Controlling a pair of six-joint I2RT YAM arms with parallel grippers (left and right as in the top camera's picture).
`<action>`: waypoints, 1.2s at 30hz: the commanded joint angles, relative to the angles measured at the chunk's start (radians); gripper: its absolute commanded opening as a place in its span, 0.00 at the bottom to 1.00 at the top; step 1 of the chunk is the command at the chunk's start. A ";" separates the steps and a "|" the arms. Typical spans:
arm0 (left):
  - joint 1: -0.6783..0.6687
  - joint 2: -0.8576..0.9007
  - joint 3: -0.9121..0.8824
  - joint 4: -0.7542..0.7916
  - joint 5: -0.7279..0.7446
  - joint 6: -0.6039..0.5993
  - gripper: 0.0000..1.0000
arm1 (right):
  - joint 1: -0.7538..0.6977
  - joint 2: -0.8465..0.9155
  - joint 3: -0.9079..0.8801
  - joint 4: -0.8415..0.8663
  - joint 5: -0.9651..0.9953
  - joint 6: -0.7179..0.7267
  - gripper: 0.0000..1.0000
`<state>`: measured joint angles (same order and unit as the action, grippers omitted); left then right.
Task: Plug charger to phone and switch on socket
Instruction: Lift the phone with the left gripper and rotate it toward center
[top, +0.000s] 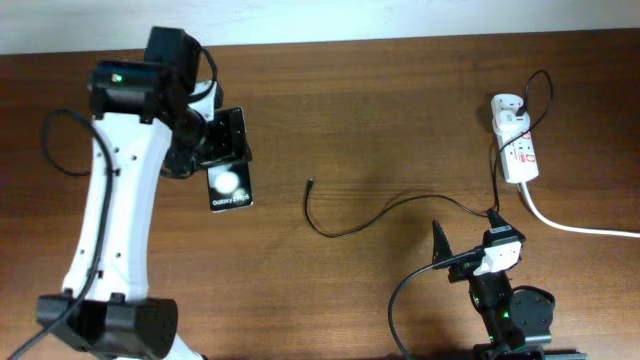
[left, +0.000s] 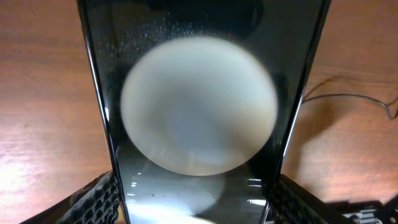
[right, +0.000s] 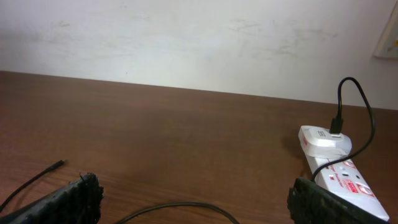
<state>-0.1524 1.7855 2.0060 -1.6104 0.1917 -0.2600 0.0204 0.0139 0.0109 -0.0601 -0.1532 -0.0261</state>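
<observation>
The phone (top: 231, 188) is a black slab with a white round spot and "Galaxy" lettering, left of centre above the table. My left gripper (top: 214, 150) is shut on its far end. In the left wrist view the phone (left: 199, 106) fills the space between the fingers (left: 196, 202). The charger (top: 345, 228) is a thin black cable; its tip (top: 311, 182) lies free on the table, apart from the phone. It runs right to the white adapter on the socket (top: 517, 145). My right gripper (top: 466, 238) is open and empty over the cable (right: 180, 205).
The socket's thick white cord (top: 580, 228) leaves to the right edge. In the right wrist view the socket (right: 341, 177) with its adapter (right: 323, 138) is at the right and the charger tip (right: 59, 163) at the left. A pale wall stands behind the table.
</observation>
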 joint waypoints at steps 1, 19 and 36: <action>-0.031 -0.027 -0.139 0.091 0.015 -0.021 0.59 | 0.006 -0.010 -0.005 -0.005 0.010 0.008 0.99; -0.037 -0.026 -0.543 0.451 0.164 -0.181 0.47 | 0.006 -0.010 -0.005 -0.005 0.010 0.007 0.99; -0.037 -0.026 -0.543 0.295 0.261 -0.181 0.34 | 0.006 -0.010 -0.005 -0.005 0.010 0.008 0.99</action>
<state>-0.1905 1.7821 1.4647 -1.2877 0.4232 -0.4355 0.0204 0.0120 0.0109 -0.0597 -0.1535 -0.0261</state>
